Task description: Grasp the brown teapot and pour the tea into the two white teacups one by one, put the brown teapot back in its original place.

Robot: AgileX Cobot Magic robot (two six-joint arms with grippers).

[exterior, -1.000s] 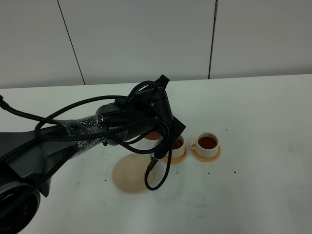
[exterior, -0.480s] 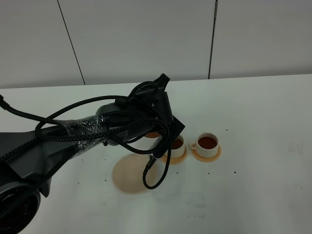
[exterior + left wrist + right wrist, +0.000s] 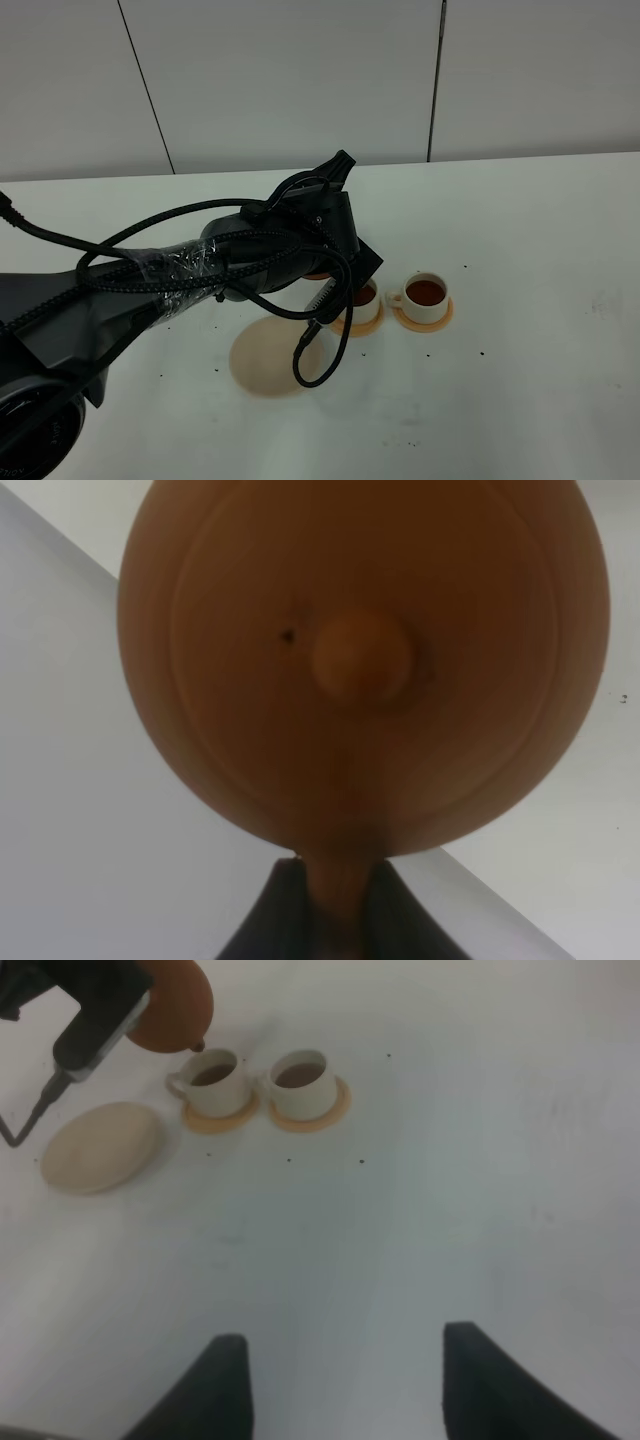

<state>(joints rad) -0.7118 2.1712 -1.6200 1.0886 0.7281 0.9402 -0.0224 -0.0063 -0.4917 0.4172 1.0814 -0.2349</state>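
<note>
Since the earlier frame the left arm had lifted slightly, its dangling cable loop swinging in, while the left gripper (image 3: 335, 905) stayed clamped on the loop handle of the round reddish-brown clay teapot (image 3: 365, 660), held just above and beside the nearer of the two small cream-white cylindrical teacups (image 3: 218, 1078) (image 3: 305, 1082). Both cups on their orange coasters already held dark tea, but pouring still looked under way. What remained after that was lowering the pot onto the bare, pale beige round trivet (image 3: 272, 357) below and beside it, while the right gripper (image 3: 340, 1385) hung with jaws wide apart and empty, well away.
</note>
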